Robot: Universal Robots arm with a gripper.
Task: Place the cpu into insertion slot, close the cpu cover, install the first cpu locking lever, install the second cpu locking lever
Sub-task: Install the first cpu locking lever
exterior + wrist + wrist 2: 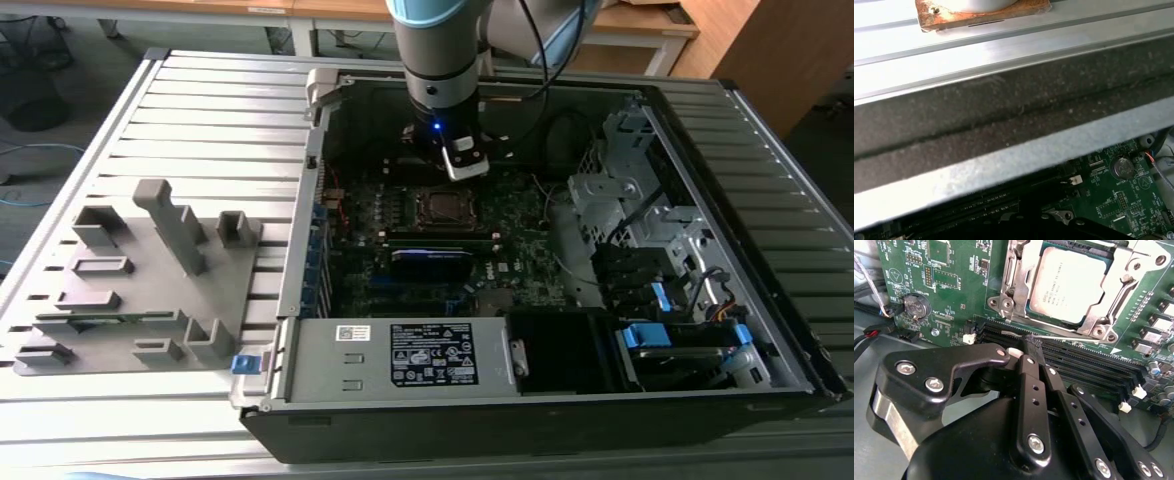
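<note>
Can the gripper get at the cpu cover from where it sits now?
Probably yes. The gripper is over the memory slots, right beside the cpu cover, which lies around the seated cpu. Nothing stands between them, and the cover's top is uncovered.

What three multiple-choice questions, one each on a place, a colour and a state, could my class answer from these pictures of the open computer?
1. Where is the cpu?
A. On the slatted table
B. On the motherboard, framed by the cpu cover
C. Gripped in the pincer

2. What colour is the parts rack?
A. Blue
B. Grey
C. Orange

3. How does the cpu cover lie?
A. Raised upright
B. Taken off the board
C. Flat over the cpu

Answers:
1 B: the second wrist view shows the chip inside the cover's window.
2 B: the exterior view shows it grey all over.
3 C: its frame overlaps the chip's edges.
</note>
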